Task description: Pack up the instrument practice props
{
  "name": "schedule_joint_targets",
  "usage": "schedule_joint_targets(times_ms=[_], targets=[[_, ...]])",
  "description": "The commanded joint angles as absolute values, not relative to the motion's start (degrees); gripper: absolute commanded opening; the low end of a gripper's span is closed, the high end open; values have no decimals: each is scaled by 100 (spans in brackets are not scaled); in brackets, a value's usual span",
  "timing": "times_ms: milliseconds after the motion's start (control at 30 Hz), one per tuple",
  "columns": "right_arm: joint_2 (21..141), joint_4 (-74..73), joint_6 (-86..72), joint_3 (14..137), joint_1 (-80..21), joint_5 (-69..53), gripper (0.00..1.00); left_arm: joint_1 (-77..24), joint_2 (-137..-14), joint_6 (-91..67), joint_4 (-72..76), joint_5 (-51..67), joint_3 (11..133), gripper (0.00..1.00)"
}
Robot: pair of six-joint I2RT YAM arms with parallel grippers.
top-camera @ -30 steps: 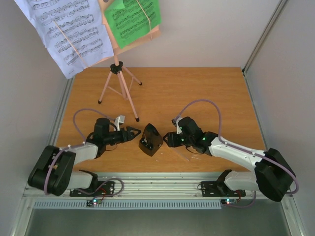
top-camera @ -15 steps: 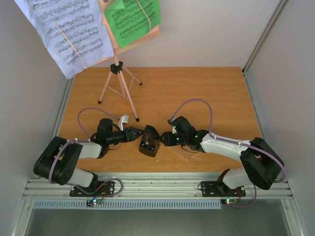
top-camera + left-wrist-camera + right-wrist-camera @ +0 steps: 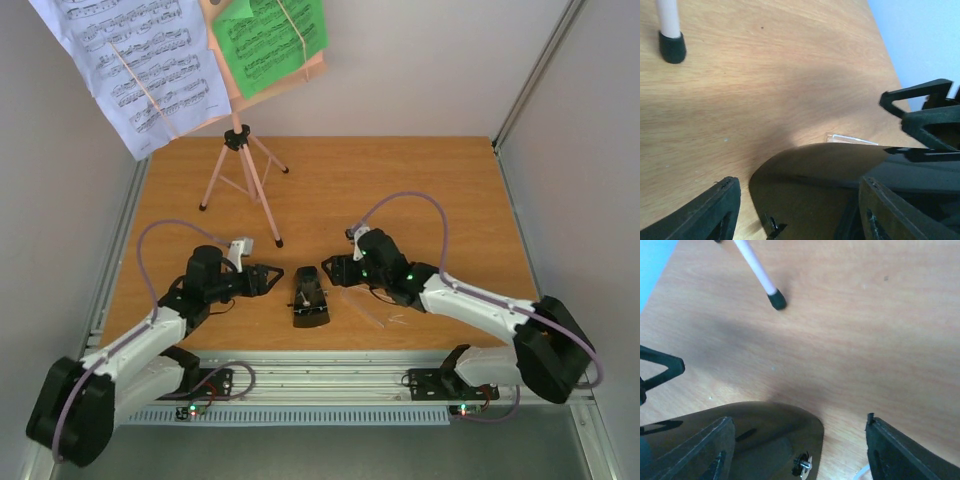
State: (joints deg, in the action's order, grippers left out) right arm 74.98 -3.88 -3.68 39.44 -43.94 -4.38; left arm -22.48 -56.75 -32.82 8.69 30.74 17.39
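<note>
The left claw [image 3: 274, 281] is spread wide with nothing in it. The small black pyramid metronome [image 3: 308, 298] is lying down just off its fingertips. The right claw [image 3: 330, 272] is wide open too, right at the metronome's other side, so the thing sits between the two. Can't tell if either one touches it. A clear plastic cover [image 3: 375, 312] lies under the right arm. Well beyond the left claw, the pink tripod music stand [image 3: 240, 170] stands on the brown wooden table [image 3: 420, 180], holding a white sheet of printed music [image 3: 130, 60] and a green sheet of printed music [image 3: 268, 40].
</note>
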Motion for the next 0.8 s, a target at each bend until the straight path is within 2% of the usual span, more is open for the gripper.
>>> schedule_joint_targets(times_ms=[0, 133, 333, 500, 600, 733, 767], targets=[[6684, -543, -96, 3709, -4386, -177, 76, -2259, -4909, -2657, -537, 2588, 2154, 68], [5750, -377, 543, 3236, -4384, -757, 80, -2268, -4369, -2591, -954, 2817, 2351, 73], [4574, 586, 1042, 2402, -4490, -1823, 81, -2276, -3863, -3380, -602, 3592, 2525, 72], [4584, 814, 1365, 2300, -4729, -1910, 82, -2303, -3891, -3596, -935, 3638, 3056, 74], [4690, 844, 1702, 2307, -5004, -1567, 83, -2367, -4137, -3391, -1394, 3571, 3435, 78], [4891, 1008, 1992, 2311, -5220, -1524, 92, -2802, -4539, -3287, -1481, 3406, 3664, 83], [4957, 1052, 2040, 2311, -5240, -1569, 96, -2931, -4631, -3287, -1476, 3331, 3700, 83]])
